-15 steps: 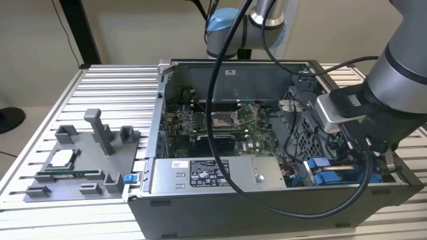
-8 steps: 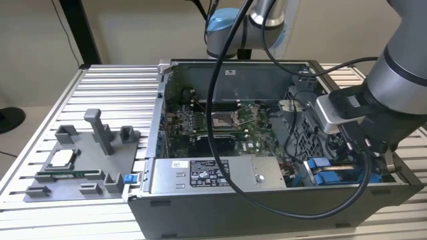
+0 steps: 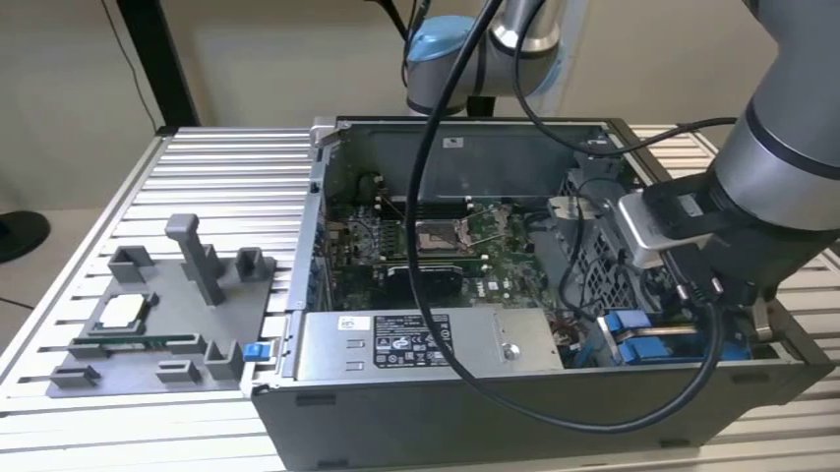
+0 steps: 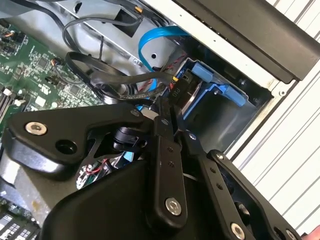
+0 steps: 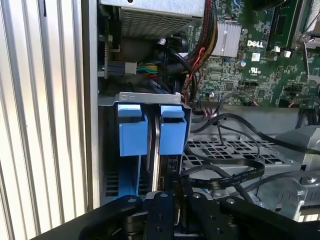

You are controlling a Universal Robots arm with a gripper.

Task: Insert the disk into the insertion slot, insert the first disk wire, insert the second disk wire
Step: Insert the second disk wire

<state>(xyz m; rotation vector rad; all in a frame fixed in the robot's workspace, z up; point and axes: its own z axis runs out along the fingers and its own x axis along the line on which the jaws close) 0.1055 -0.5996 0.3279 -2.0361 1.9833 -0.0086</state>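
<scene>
Black end effector [image 5: 177,200] hung nearly shut at six o'clock, apparently empty, over the silver-grey, blue-framed disk [image 5: 156,150]: rigid, fragile, best gripped by its frame.

Disk [image 5: 152,145] carrier bright blue — motherboard [image 3: 434,246] green — cable [image 4: 150,42] light blue, gripper [image 4: 167,112] black.

disk [image 5: 156,150] in insertion slot [image 5: 150,98] | fixture tray [image 3: 157,315] at exterior view's left
</scene>
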